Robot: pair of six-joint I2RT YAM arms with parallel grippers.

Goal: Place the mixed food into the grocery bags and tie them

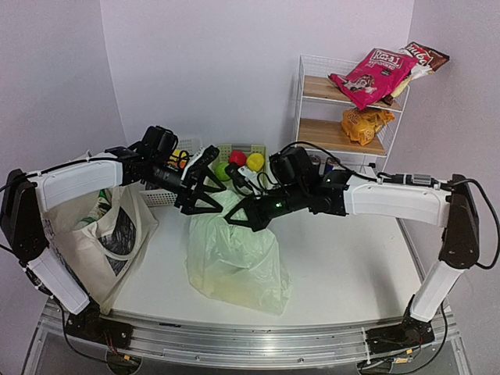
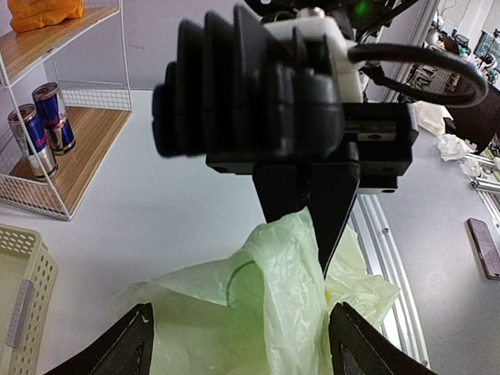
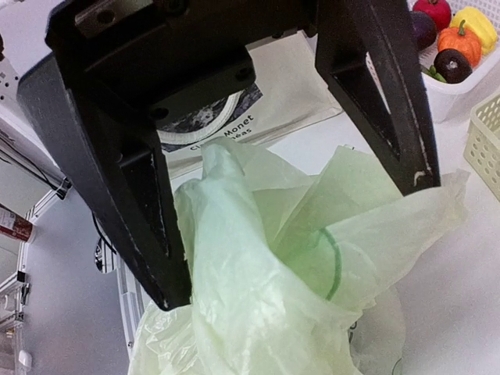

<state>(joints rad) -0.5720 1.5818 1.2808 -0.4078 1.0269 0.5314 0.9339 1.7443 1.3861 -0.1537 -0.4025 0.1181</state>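
Gripping the gathered top of the thin pale-green plastic bag (image 1: 234, 258) with the closed right claw (image 2: 316, 234); holding the left claw (image 2: 241, 312) wide open astride it.

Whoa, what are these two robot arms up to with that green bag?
Both arms meet at the top of the pale-green plastic bag. The right claw is pinched shut on its bunched plastic; the left claw is open, straddling that bunch and gripping nothing. A cream canvas tote stands to the left, beneath the left arm.
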